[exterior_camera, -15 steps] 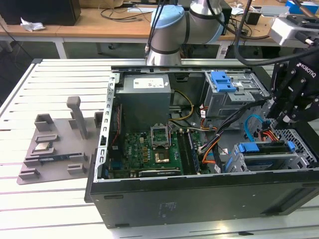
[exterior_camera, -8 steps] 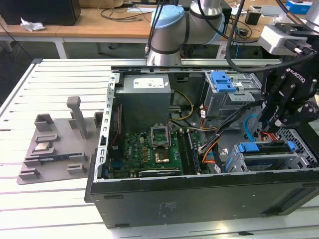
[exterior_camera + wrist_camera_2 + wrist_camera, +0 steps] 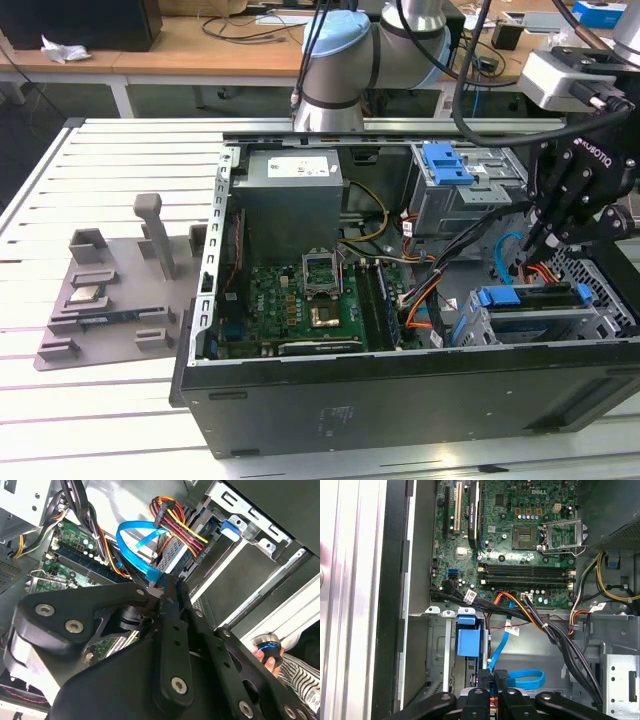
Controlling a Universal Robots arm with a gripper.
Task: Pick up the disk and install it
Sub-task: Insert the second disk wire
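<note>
The disk (image 3: 535, 303) lies in the drive cage at the near corner of the open computer case, on the exterior view's right. It is a dark grey slab with a bright blue carrier end (image 3: 497, 296). In the first wrist view the blue carrier (image 3: 470, 641) sits in the metal bay. My black gripper (image 3: 530, 245) hangs just above the cage, over a blue data cable (image 3: 525, 679) and a bundle of red, yellow and black wires (image 3: 175, 522). Its fingers are shut in both wrist views (image 3: 161, 587) (image 3: 493, 677), and the blue cable seems to be between them.
The case holds a green motherboard (image 3: 300, 300), a big grey power supply box (image 3: 290, 205) and a second cage with a blue carrier (image 3: 447, 163). A grey fixture plate (image 3: 100, 300) lies on the slatted table. A hand (image 3: 267, 655) with a striped sleeve is beside the case.
</note>
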